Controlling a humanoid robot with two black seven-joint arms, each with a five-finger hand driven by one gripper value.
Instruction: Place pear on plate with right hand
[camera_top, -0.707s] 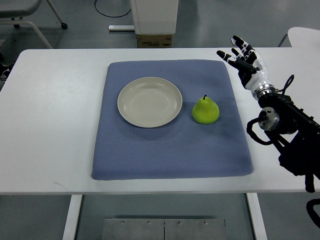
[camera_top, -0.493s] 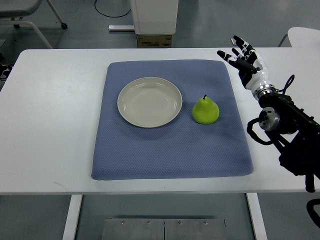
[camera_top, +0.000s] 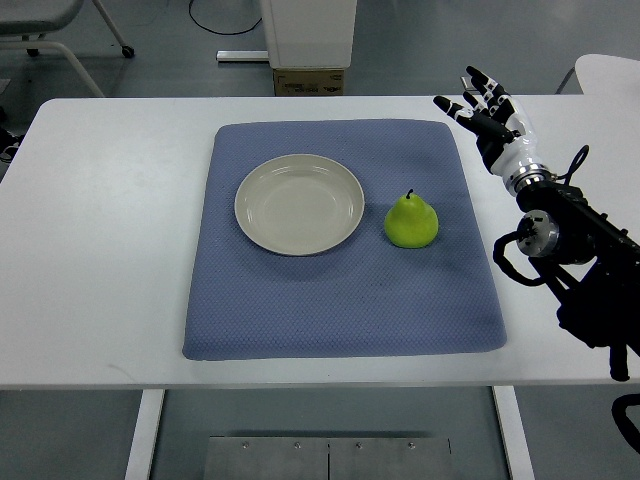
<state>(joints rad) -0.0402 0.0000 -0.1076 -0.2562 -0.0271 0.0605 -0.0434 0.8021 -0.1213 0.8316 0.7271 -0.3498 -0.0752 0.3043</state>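
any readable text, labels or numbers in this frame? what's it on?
None readable.
Cardboard box on the floor beyond the table: dark print on its front face, too small and blurred to read.
Plate, pear, blue mat and right hand: no markings visible.

Right hand (camera_top: 490, 115) raised, fingers (camera_top: 470, 108) spread, empty.
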